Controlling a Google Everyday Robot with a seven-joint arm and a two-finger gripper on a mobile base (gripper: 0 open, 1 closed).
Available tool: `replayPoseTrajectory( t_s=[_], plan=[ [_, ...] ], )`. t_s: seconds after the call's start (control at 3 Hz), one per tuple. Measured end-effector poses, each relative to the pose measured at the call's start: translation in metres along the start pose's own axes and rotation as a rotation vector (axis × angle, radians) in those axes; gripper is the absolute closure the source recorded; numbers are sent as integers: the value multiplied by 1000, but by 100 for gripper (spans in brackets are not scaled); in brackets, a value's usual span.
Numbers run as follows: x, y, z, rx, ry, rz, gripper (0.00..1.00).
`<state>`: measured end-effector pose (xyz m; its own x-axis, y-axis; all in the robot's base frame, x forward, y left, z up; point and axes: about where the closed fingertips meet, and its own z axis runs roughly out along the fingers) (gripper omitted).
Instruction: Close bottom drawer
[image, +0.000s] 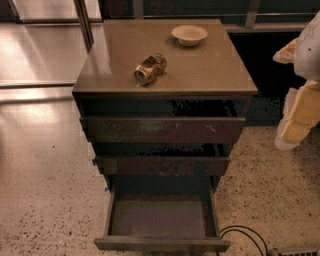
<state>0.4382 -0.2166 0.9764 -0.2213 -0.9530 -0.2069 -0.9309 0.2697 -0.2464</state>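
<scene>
The bottom drawer (162, 244) of a dark brown cabinet (165, 80) is pulled far out. Its thin plain front slab lies near the picture's lower edge, and its shallow grey-brown tray floor (162, 217) is bare. The middle drawer front (162, 165) and the wider top drawer front (162, 129), which has pale scratches, each stick out a little. My gripper (296, 122), white and pale yellow, hangs at the right edge of the view. It is beside the cabinet at about top-drawer height, apart from it and well above and right of the bottom drawer.
On the cabinet top lie a crushed gold can (150, 68) and a small pale bowl (189, 35). A black cable (246, 234) loops on the speckled floor right of the open drawer. A metal post (84, 22) stands at the back left.
</scene>
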Motion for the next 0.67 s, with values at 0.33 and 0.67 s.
replayPoseTrajectory(
  t_s=[0.33,0.67],
  plan=[
    [0,0,0,0,0,0,0],
    [-5,14,16,-19,-28,20,0]
  ],
)
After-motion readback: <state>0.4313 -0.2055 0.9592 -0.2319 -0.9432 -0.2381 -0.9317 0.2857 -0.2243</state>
